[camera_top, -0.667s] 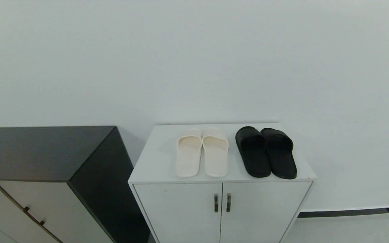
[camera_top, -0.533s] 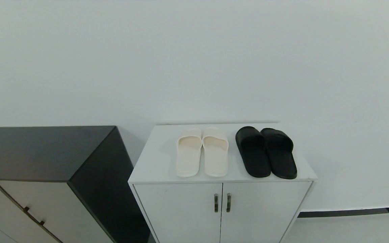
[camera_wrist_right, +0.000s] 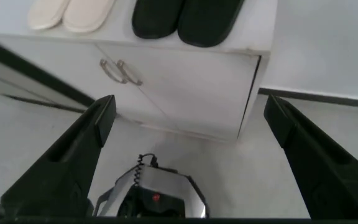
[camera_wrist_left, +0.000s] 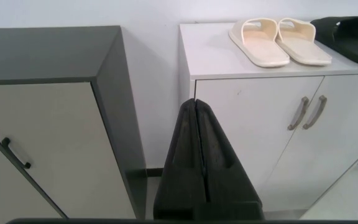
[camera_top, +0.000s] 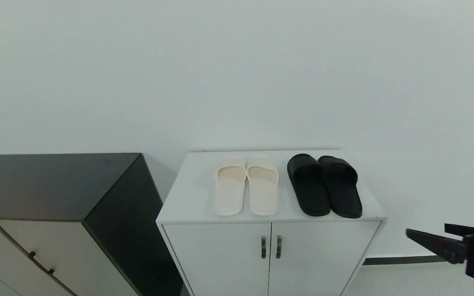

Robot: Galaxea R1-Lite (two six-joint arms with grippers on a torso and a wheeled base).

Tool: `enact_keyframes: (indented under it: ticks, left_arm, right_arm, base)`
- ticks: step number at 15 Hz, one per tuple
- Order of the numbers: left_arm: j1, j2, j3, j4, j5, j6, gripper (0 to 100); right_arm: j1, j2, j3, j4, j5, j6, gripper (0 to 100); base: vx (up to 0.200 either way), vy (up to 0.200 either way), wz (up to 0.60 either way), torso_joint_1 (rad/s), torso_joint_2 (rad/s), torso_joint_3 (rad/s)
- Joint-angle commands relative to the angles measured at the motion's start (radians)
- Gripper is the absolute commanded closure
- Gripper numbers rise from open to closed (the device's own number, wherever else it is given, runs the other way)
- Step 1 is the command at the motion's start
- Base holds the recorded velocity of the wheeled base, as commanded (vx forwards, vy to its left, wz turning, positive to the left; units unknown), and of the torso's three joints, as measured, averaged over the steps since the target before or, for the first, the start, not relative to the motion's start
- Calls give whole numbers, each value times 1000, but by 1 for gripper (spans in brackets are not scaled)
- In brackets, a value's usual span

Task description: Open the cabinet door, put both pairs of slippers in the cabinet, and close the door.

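Note:
A white cabinet [camera_top: 204, 193] stands against the wall with both doors shut, its two metal handles [camera_top: 270, 246] meeting at the middle. On its top lie a cream pair of slippers [camera_top: 246, 185] on the left and a black pair of slippers [camera_top: 324, 186] on the right. My right gripper [camera_top: 426, 229] is open, off to the cabinet's right at door height. In the right wrist view the right gripper [camera_wrist_right: 190, 102] has its fingers spread wide, with the handles [camera_wrist_right: 120, 71] and black slippers [camera_wrist_right: 188, 15] beyond. My left gripper [camera_wrist_left: 196, 106] is shut and empty, low before the cabinet [camera_wrist_left: 247, 118].
A dark-topped chest [camera_top: 56, 185] with pale drawers stands close to the left of the white cabinet. A plain white wall runs behind both. Pale open floor [camera_top: 405, 281] lies to the cabinet's right, with a dark skirting strip along the wall.
My right gripper has come into the head view at the right edge, open. The cabinet and both pairs of slippers have not moved.

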Motion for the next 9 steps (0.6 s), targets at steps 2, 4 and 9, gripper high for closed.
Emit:
enact_keyframes:
  ticks: [2,4,9]
  left_arm:
    - [0,7,0,0,0,0,100]
    - [0,6,0,0,0,0,100]
    - [0,6,0,0,0,0,100]
  right_arm:
    - [145,340,-43,-271,-206,80,0]
    - [145,509,-63,-480,-283,78,0]
    - [151,771,-167,-690,-404,20,0]
  base:
    - [0,0,0,0,0,0]
    - [0,0,0,0,0,0]
    - [0,0,0,0,0,0]
